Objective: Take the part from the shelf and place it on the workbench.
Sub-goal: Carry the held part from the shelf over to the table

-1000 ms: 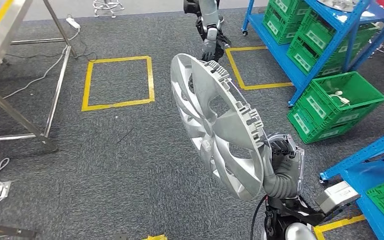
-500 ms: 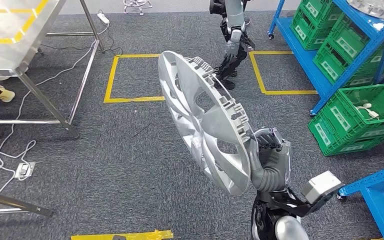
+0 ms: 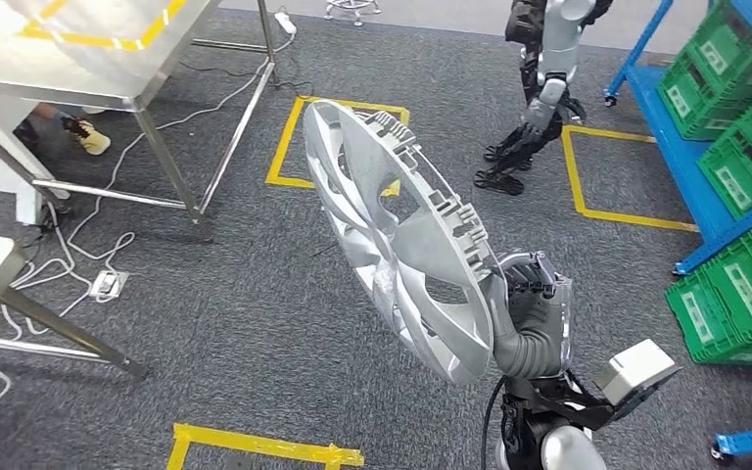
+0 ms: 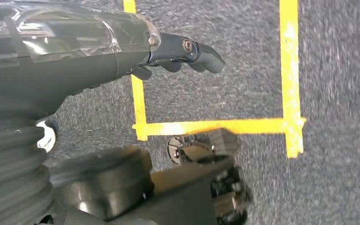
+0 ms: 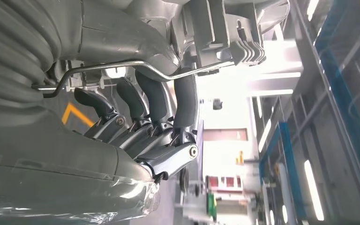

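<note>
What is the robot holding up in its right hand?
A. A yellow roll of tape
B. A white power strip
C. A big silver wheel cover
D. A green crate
C: the right hand grips the rim of a big silver wheel cover, holding it up on edge above the grey carpet, and the right wrist view shows the fingers curled over its ribbed edge.

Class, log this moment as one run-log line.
right hand: grips wheel cover | left hand: holds nothing | workbench: ahead-left
</note>
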Available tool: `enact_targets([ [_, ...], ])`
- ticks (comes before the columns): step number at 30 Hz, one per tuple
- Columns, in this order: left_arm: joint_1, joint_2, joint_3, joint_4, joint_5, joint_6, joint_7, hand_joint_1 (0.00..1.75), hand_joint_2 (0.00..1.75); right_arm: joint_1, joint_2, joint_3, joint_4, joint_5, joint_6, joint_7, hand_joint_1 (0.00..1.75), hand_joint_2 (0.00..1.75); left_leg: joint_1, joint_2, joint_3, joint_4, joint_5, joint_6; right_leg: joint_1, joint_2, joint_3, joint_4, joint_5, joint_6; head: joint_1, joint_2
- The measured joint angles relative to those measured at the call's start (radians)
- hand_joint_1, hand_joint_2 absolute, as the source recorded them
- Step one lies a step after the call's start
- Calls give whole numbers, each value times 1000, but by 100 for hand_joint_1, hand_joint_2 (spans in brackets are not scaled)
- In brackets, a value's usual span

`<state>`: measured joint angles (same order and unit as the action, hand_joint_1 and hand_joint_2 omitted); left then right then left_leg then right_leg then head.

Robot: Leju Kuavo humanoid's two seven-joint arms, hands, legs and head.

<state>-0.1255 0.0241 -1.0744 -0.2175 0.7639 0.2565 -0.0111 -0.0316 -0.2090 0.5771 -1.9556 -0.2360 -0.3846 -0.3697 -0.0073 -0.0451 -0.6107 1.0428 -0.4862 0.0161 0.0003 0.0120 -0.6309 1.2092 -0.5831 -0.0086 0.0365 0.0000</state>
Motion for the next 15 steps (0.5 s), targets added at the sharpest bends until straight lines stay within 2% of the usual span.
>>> enact_targets([
  [2,-1,-3,0,0,0,0,-4,0,175,0,0,2,0,0,0,0,175,175,-1,-23,0,1,2,-2,6,37,48,-119,58,-16,1,0],
  [3,-1,-4,0,0,0,0,-5,0,175,0,0,3,0,0,0,0,175,175,0,-33,-4,1,4,-5,9,50,63,-156,68,-20,1,0],
  [4,0,-6,0,0,-1,1,-6,0,175,0,0,4,0,0,0,0,175,175,2,-42,-8,1,6,-9,10,53,69,-171,67,-22,2,0],
  [5,1,-6,0,0,-1,1,-7,0,175,0,0,4,0,1,-1,0,175,175,4,-52,-12,0,10,-14,11,45,71,-179,67,-22,4,0],
  [6,2,-6,0,0,0,1,-7,0,175,0,0,5,0,1,-1,0,175,175,5,-50,-15,1,10,-19,9,35,74,-187,70,-21,5,0],
  [8,4,-4,0,0,0,1,-7,0,175,1,2,5,-1,2,-3,0,175,175,1,-5,-30,29,-16,-27,5,15,80,-206,80,-23,0,0],
  [10,3,-3,0,0,-1,1,-8,0,175,3,3,5,-2,3,-5,0,175,175,2,43,-74,126,-76,-37,3,-7,83,-214,84,-25,-12,0],
  [11,3,-3,0,0,-1,1,-8,0,175,4,4,5,-2,3,-6,0,175,175,7,47,-101,186,-105,-43,3,-19,83,-214,84,-25,-17,0],
  [12,3,-3,0,0,-1,1,-8,0,175,6,4,5,-1,3,-7,0,175,175,11,47,-121,233,-122,-49,3,-30,83,-214,83,-24,-22,0],
  [13,4,-3,0,0,-1,1,-8,0,175,8,4,5,0,3,-7,0,175,175,15,48,-127,250,-121,-54,2,-42,82,-213,82,-23,-25,0],
  [14,5,-2,0,0,-1,1,-8,0,175,9,4,5,0,3,-8,0,175,175,19,50,-115,233,-104,-58,1,-51,82,-211,80,-21,-28,0],
  [15,5,-2,0,0,-1,1,-8,0,175,10,4,5,0,3,-8,0,175,175,22,56,-86,183,-73,-62,0,-60,82,-207,78,-17,-31,0],
])
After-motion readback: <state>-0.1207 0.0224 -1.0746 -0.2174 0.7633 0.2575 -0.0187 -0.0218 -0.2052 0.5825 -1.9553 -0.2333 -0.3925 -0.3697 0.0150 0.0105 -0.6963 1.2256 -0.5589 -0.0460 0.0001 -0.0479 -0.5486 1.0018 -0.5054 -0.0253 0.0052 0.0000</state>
